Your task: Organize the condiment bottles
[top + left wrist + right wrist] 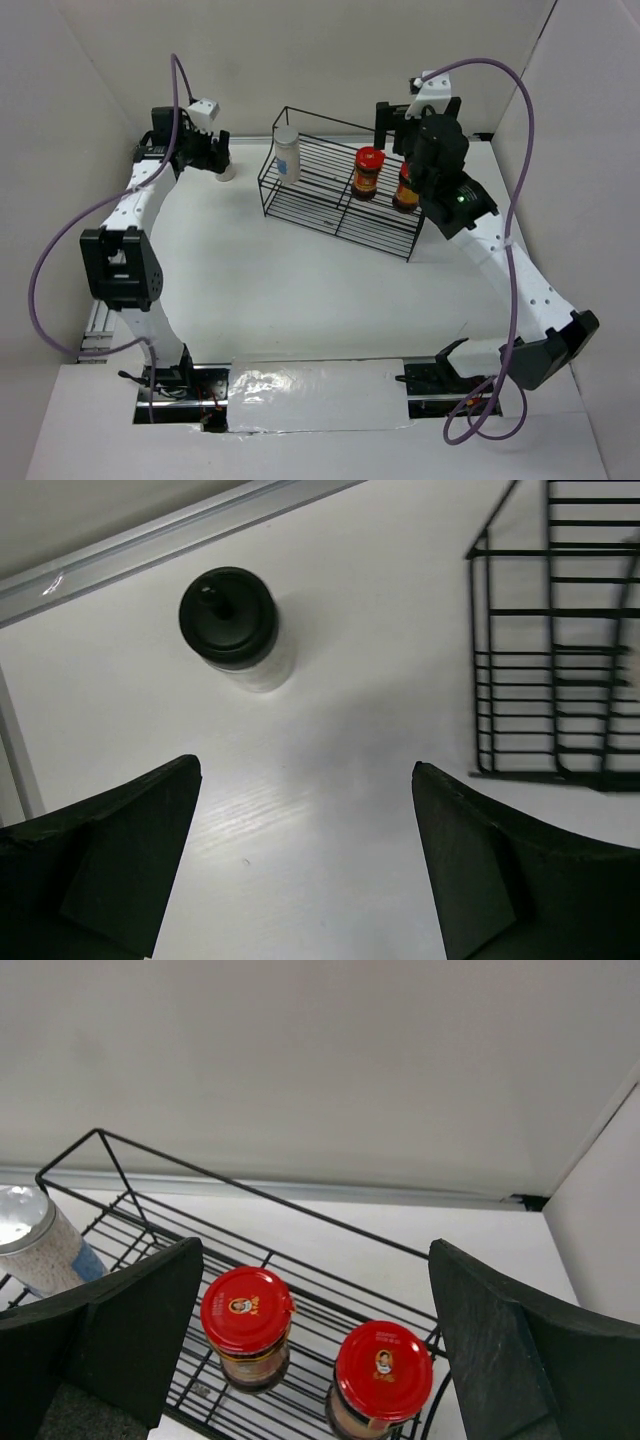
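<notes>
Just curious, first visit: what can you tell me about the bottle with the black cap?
The black-capped bottle is small, with a pale body and a round black cap. It stands upright on the white table, outside the black wire rack, apart from it. Nothing touches it; the open left gripper hangs just short of it.
</notes>
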Robot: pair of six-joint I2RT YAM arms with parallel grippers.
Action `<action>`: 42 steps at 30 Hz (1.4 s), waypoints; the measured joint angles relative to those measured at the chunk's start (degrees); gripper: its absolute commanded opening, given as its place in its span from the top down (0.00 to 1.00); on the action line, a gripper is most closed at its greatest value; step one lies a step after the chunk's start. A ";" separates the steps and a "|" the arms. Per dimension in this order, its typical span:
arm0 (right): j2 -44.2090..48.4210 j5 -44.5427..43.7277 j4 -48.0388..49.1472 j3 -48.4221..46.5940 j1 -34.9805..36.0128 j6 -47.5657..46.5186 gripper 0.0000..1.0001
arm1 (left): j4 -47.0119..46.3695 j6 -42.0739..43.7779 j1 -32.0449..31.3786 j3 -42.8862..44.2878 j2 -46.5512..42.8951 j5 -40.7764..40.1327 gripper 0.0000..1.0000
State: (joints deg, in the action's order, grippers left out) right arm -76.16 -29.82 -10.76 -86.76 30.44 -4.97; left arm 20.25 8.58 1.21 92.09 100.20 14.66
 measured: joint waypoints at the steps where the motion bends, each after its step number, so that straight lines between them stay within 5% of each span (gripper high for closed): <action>1: 0.85 0.26 0.00 -0.02 -0.39 -0.44 0.00 | -0.59 0.00 0.17 1.42 2.71 -1.09 0.01; 10: 1.53 0.76 -0.42 -0.09 -1.20 -3.08 0.00 | -1.97 0.20 0.35 12.33 19.87 -8.76 0.01; 29: -5.44 -0.85 -0.72 -7.08 -1.40 -7.78 0.00 | -6.01 0.20 0.26 21.97 32.87 -8.00 0.03; 35: -5.60 -1.33 -0.66 -7.87 -1.40 -8.50 0.00 | -7.67 0.04 0.66 22.80 34.18 -7.72 0.29; 40: -5.79 -1.40 -0.87 -8.17 -1.40 -8.66 0.00 | -7.85 0.11 1.25 22.80 34.21 -6.69 0.72; 42: -5.79 -1.40 -0.85 -8.20 -1.40 -8.66 0.00 | -7.85 0.17 1.40 22.80 34.21 -6.51 1.00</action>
State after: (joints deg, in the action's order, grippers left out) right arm -81.95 -31.22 -11.62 -94.96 29.04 -13.63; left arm 12.40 8.75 2.61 114.89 134.41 8.14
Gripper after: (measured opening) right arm 0.998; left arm 0.774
